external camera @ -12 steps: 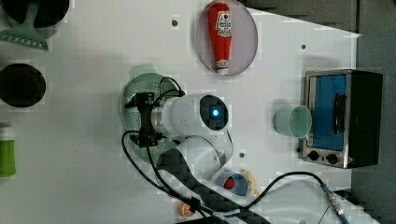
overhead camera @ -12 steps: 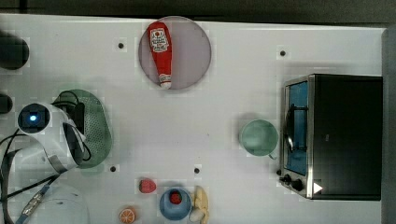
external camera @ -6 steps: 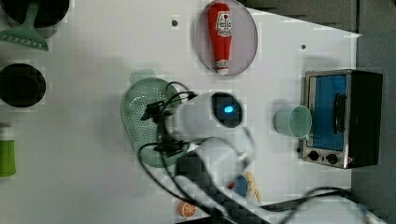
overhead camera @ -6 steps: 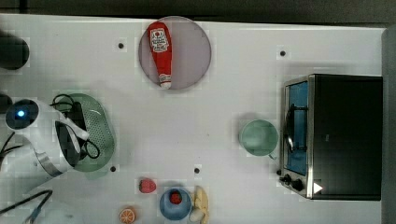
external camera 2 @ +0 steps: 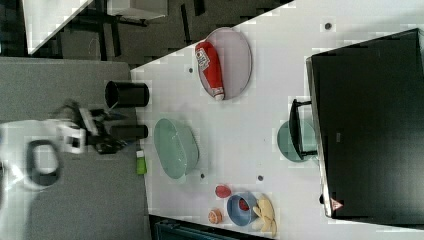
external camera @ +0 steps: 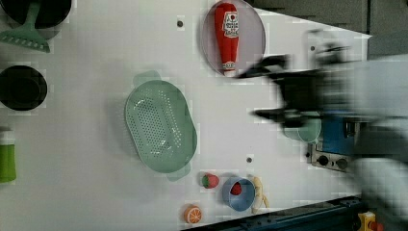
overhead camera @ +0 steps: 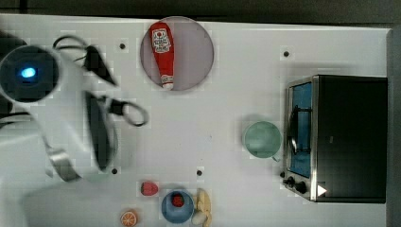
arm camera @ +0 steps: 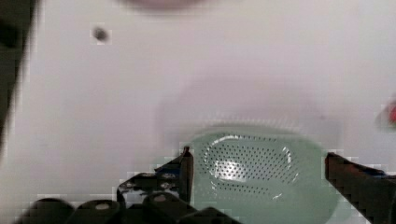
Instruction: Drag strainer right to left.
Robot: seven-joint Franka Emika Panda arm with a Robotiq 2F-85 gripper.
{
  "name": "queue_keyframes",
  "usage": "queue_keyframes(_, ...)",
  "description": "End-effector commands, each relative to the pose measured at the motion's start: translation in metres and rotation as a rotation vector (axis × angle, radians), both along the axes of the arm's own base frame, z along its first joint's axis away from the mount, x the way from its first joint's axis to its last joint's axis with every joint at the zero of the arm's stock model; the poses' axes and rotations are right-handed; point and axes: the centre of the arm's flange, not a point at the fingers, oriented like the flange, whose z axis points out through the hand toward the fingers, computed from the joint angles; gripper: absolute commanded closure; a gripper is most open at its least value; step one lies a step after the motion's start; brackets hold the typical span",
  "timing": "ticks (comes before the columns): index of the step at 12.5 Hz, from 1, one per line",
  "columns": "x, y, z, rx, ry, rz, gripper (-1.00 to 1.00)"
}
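I am holding my pincer [arm camera: 257,163] spread wide and empty, its two fingers [arm camera: 186,170] standing apart with nothing between them, and I am looking down past them at the strainer [external camera: 161,126], which is lying below me on the white surface [external camera: 96,192]. In the wrist view the strainer is sitting between the two fingers but clearly lower, so I am judging that I am hanging above it and not touching it. In the left view its long axis is running from upper left to lower right, with one rim tab at each end, and it is resting on the left view's left half, near the black pots and well apart from the green cup [overhead camera: 261,138] and the toaster oven [overhead camera: 340,137]. In the right view my pincer seems to be off the surface's edge, beside the strainer, though the blur is making that hard to say. The strainer does not look dragged across.
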Motion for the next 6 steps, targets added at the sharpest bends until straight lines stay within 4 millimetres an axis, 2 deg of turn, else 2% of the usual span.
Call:
queue_keyframes(1,0.008,-0.147,0.053,-0.084,-0.060,0.202,-1.00)
queue_keyframes(2,0.000,-0.185,0.065,-0.123,-0.046,0.257,-1.00)
queue_keyframes(4,-0.015,-0.241,0.083,-0.167,-0.032,0.313,-1.00)
queue_keyframes(6,-0.023,-0.270,0.094,-0.149,-0.052,0.270,-1.00)
